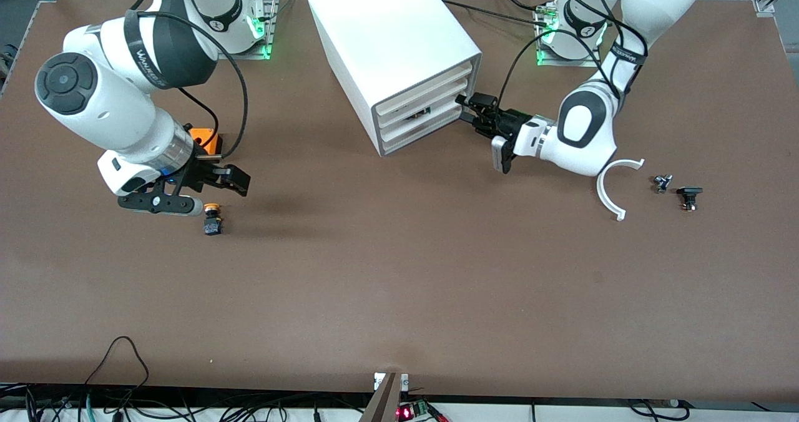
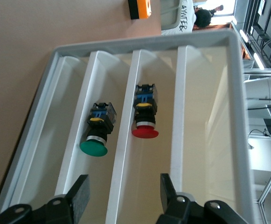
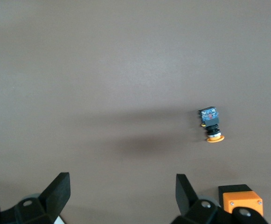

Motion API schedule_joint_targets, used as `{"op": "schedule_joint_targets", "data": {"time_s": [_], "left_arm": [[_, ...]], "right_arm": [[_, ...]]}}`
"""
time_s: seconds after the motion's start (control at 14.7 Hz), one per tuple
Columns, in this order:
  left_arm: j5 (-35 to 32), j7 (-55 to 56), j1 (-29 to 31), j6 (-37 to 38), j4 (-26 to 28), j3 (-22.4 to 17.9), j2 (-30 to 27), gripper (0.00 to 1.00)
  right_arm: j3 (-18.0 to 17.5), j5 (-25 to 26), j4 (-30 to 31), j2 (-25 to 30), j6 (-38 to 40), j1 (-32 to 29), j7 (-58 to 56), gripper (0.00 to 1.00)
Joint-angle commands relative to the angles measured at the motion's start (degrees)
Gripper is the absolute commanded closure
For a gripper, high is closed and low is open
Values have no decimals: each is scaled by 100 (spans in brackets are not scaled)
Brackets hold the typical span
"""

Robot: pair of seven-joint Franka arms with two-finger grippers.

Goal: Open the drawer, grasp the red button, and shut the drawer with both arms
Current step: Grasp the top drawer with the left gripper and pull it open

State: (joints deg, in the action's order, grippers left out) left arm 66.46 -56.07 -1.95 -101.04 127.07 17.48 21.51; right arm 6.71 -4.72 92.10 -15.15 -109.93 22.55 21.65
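Note:
The white drawer cabinet [image 1: 399, 47] stands at the middle of the table's robot side, its front showing four open compartments. My left gripper [image 1: 469, 111] is at the cabinet's front, open, its fingers straddling a white divider strip [image 2: 126, 154] without touching it. Looking into the cabinet's front, the left wrist view shows the red-capped button [image 2: 144, 116] lying in one compartment. A green-capped button [image 2: 98, 133] lies one level lower. My right gripper [image 1: 215, 196] hangs open and empty over the table at the right arm's end, close to a yellow-capped button [image 1: 212, 217].
An orange box [image 1: 206, 138] sits under the right wrist. Toward the left arm's end lie a white curved piece [image 1: 615, 188] and two small black parts [image 1: 663, 183] [image 1: 688, 195]. The yellow-capped button [image 3: 211, 123] and orange box [image 3: 240, 200] also show in the right wrist view.

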Motion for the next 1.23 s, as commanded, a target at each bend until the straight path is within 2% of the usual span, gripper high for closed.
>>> {"op": "schedule_joint_targets", "data": {"time_s": [0.0, 0.14, 0.34, 0.48, 0.55, 0.75, 0.95, 1.16], "left_arm": [[305, -404, -42, -144, 247, 133, 29, 41], [542, -623, -42, -371, 379, 308, 90, 42], [806, -949, -42, -434, 432, 458, 292, 53], [912, -1089, -103, -478, 502, 485, 310, 75], [938, -1125, -130, -496, 546, 493, 310, 98], [921, -1099, -69, -487, 503, 485, 354, 100], [729, -968, 80, -487, 258, 371, 354, 100], [-131, -275, 317, -478, -348, 283, 441, 100]], "right_arm": [[24, 6, -384, -172, 121, 109, 427, 0], [32, 6, -490, -251, 304, 249, 743, 0], [33, -3, -728, -436, 340, 390, 1279, 0], [33, -3, -920, -568, 349, 416, 1543, 0], [24, -3, -974, -603, 358, 460, 1683, 0], [24, -29, -1272, -726, 550, 513, 2026, 0], [24, -38, -1834, -998, 858, 636, 2676, 0], [24, -47, -2335, -1279, 964, 759, 3335, 0]]}}
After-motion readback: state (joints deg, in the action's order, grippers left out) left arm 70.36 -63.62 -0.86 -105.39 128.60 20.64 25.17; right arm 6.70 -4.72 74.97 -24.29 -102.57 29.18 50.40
